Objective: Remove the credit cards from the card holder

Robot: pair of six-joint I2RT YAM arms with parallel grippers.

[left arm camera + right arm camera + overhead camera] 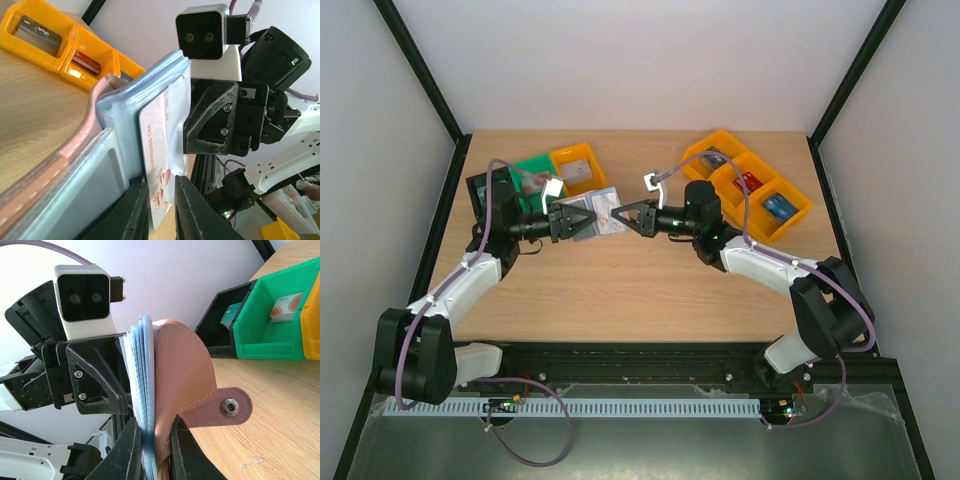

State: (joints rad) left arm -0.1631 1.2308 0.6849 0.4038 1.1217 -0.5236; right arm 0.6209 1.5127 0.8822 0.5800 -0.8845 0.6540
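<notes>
With the left gripper (161, 192), straddles a whitish red-printed card (159, 145) poking from the card holder (180, 365); with the right gripper (152, 436), clamps that card holder's edge, over the worktop's middle.

Bright, even light with faint soft shadows — wrist views blur at closest range.

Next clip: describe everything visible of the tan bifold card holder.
Tan-brown, leather-like bifold card holder, stitched edge, snap tab, light blue pockets inside. It stands on edge, apparently lifted above the wooden table. The right gripper clamps its cover and blue layers; the left gripper's open fingers straddle a white, red-printed card protruding from a pocket.
</notes>
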